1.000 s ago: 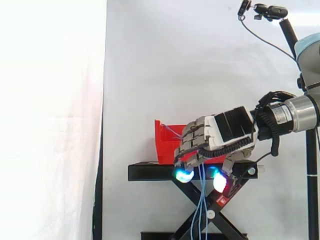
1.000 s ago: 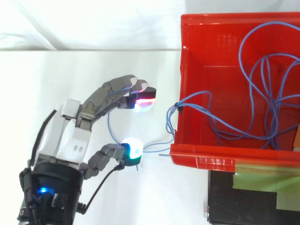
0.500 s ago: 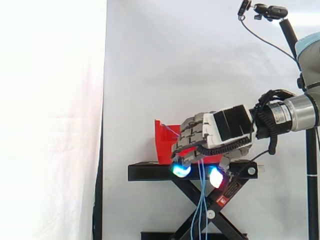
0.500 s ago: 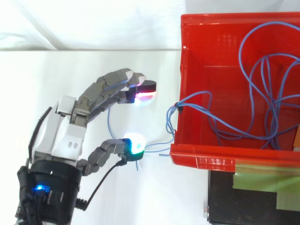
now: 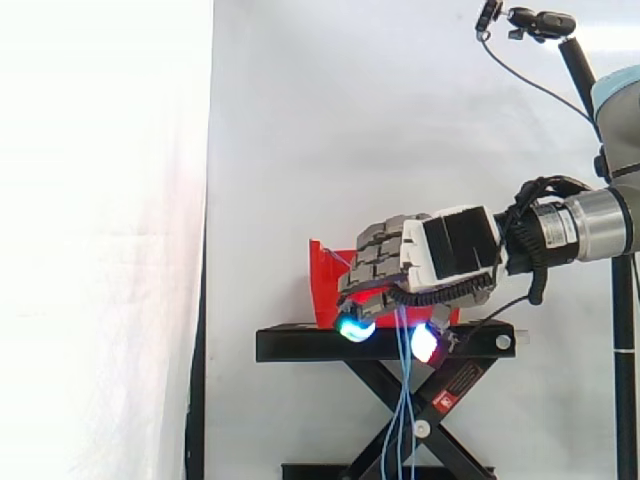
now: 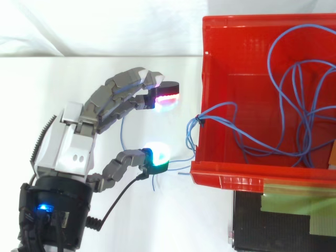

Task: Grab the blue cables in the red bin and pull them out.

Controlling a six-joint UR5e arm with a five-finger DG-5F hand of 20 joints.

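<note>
The red bin stands at the right of the top view, with loops of blue cables lying inside. A tied bundle of cables crosses its left rim, and strands hang down past the stand. My hand reaches toward that rim from the lower left, open, with fingers loosely extended and the thumb pad spread apart from them. One thin blue strand runs through the gap, untouched. In the side view the hand hovers in front of the bin, just above the stand top.
The bin rests on a black scissor-lift stand before a white curtain. A black platform with green tape shows below the bin in the top view. A small camera on a pole stands at the upper right.
The hand has risen a little and shifted closer to the bin's rim. Its fingers stay spread; the cables have not moved.
</note>
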